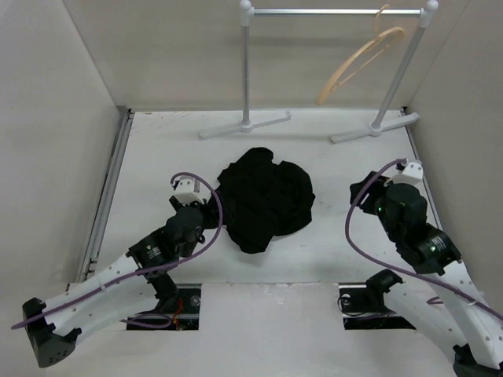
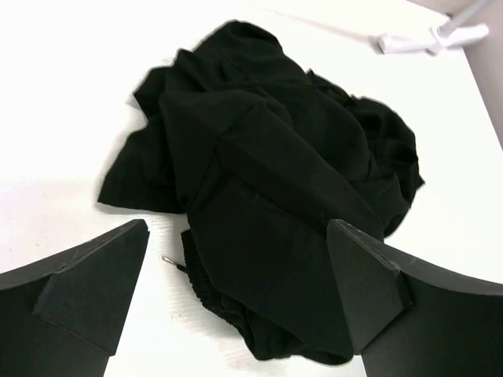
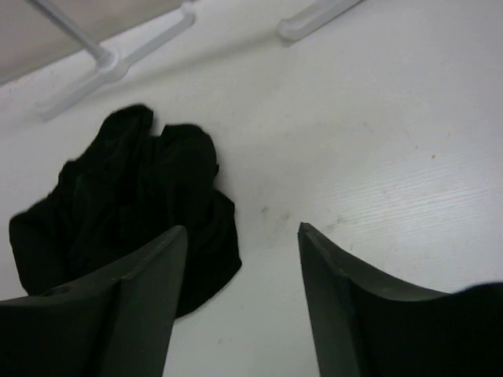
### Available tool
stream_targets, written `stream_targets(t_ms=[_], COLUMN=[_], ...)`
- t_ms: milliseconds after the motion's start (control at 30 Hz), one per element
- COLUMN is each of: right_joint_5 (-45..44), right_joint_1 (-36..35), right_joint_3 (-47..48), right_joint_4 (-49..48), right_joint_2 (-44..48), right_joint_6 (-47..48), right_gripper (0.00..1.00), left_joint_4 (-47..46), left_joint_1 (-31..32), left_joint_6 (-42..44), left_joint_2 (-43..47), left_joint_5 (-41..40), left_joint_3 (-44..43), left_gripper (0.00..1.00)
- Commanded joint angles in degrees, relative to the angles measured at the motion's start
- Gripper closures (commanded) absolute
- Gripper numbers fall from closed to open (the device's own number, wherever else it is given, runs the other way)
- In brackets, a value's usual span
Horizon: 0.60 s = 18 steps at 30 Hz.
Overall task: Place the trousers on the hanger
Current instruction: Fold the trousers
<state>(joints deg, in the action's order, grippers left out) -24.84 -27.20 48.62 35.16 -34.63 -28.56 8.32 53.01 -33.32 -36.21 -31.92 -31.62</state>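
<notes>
White walled table (image 1: pixel 157 149) | black trousers (image 1: pixel 263 200) heaped | left end effector (image 2: pixel 238 232) wide, empty; right end effector (image 3: pixel 242 229) parted, empty

This looks like a robot test lab: a left robot arm (image 1: pixel 118 271) and a right robot arm (image 1: pixel 428 247) are bolted at the near edge of a white table (image 1: pixel 157 157) boxed in by plain walls (image 1: pixel 55 118), with a small clothes rail (image 1: pixel 330 12) and wooden hanger (image 1: pixel 357 63) at the far side.

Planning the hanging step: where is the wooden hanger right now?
In the top view the hanger hangs tilted from the rail at the back right, well behind the trousers heaped in the middle.
</notes>
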Motion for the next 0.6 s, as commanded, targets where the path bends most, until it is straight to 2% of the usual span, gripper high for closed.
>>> stream_targets(t_ms=[0,167,300,467,567], right_joint_5=[2.95,4.18,4.97,4.19,3.48], right_joint_1=[-4.20,-12.64,-19.05,-32.49,-37.17], right_joint_3=[-0.98,0.16,1.73,9.72,15.52], right_joint_4=[-2.29,-2.28,-3.86,-8.34,-11.68], right_joint_2=[0.00,-0.26,-4.11,-17.80,-28.09], right_joint_6=[-0.97,-0.45,-1.24,2.35,7.27], right_gripper=[0.42,0.74,0.87,0.84,0.67], left_joint_4=[-3.57,0.55,4.77,9.96,9.61], left_joint_1=[-1.81,-4.89,-7.88,-12.10,-13.94], left_joint_6=[-1.22,-1.04,-2.53,-6.40,-9.21], left_joint_2=[1.75,4.73,7.11,6.58,9.21], left_joint_5=[-3.93,-4.03,-2.80,-1.65,-2.79], left_joint_3=[0.24,-0.46,-1.95,-2.14,1.02], left_gripper=[0.00,0.00,0.00,0.00,0.00])
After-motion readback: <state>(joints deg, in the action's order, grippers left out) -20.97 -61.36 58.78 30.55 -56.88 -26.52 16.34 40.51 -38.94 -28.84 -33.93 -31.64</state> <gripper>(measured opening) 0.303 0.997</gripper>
